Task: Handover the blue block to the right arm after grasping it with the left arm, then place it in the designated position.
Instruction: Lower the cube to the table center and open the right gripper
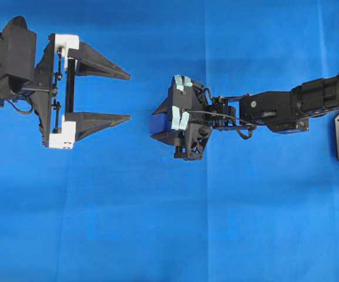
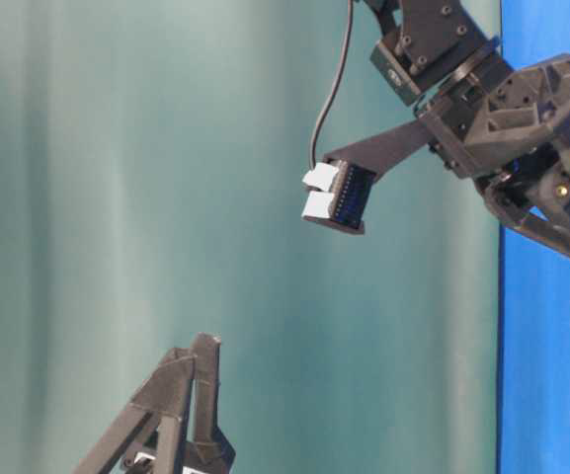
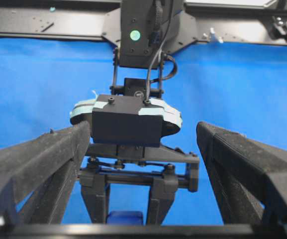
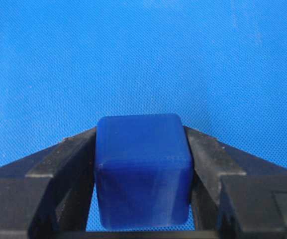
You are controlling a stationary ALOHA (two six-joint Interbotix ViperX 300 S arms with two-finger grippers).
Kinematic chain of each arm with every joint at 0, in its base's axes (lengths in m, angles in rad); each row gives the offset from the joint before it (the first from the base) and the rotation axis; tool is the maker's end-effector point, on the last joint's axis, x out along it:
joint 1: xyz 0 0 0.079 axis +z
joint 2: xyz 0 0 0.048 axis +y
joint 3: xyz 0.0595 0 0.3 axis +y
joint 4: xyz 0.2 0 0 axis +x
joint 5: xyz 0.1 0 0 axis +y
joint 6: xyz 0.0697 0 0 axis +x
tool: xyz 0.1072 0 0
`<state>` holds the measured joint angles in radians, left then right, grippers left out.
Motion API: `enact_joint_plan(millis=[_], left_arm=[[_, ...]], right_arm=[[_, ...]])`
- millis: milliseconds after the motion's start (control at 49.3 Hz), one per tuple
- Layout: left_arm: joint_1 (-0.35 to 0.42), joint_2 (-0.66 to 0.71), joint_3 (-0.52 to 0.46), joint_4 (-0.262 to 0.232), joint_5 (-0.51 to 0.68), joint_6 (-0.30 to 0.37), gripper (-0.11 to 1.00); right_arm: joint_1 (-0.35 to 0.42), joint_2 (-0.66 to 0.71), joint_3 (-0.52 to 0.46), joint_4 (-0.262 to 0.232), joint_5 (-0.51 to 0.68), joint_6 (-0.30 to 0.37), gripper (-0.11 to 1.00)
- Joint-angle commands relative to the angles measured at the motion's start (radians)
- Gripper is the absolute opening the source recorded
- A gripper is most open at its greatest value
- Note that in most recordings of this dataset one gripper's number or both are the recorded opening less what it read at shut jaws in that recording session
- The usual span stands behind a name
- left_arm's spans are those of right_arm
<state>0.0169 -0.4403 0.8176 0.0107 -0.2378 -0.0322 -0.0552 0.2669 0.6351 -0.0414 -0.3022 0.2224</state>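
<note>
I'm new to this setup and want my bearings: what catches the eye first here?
The blue block fills the right wrist view, pinched between the right claw's black fingers above the blue cloth. In the overhead view, the left claw with white mounts gapes wide and empty at the left, facing the right arm.

A robotics lab bench set up for recording. A plain blue cloth point(image 1: 157, 235) covers the whole work surface, creased in faint fold lines. Two black robot arms face each other across it: the left arm point(image 1: 16, 59) at 9 o'clock in the overhead view, the right arm point(image 1: 310, 103) entering from 3 o'clock. In the left wrist view, black metal mounting plates point(image 3: 44, 22) with screw holes run along the cloth's 12 o'clock edge. The table-level view shows a plain grey-green backdrop point(image 2: 117, 197) behind the bench. Exposed cables point(image 2: 334, 89) run along the arms.
</note>
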Motion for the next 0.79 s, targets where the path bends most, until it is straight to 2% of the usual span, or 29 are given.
enact_joint_plan(millis=[0, 243, 284, 365, 426, 588, 771], left_arm=[[0.0, -0.015, -0.014, 0.002, -0.005, 0.002, 0.92], [0.0, -0.015, -0.015, 0.002, -0.006, 0.003, 0.92], [0.0, -0.015, -0.015, 0.002, -0.006, 0.003, 0.92], [0.002, -0.015, -0.015, 0.002, -0.006, 0.003, 0.92], [0.0, -0.015, -0.015, 0.002, -0.006, 0.003, 0.92], [0.002, -0.015, -0.014, 0.002, -0.005, 0.005, 0.92], [0.0, -0.015, -0.015, 0.002, -0.006, 0.006, 0.92]], right_arm=[[0.002, -0.009, -0.017, 0.005, -0.011, 0.005, 0.43], [0.002, 0.006, -0.021, 0.008, -0.009, 0.046, 0.44], [0.002, 0.006, -0.021, 0.009, -0.009, 0.054, 0.53], [0.002, 0.006, -0.023, 0.011, -0.009, 0.064, 0.79], [0.002, 0.006, -0.023, 0.011, -0.009, 0.066, 0.9], [0.002, 0.005, -0.023, 0.011, -0.006, 0.067, 0.75], [0.005, -0.023, -0.023, 0.011, 0.015, 0.067, 0.76]])
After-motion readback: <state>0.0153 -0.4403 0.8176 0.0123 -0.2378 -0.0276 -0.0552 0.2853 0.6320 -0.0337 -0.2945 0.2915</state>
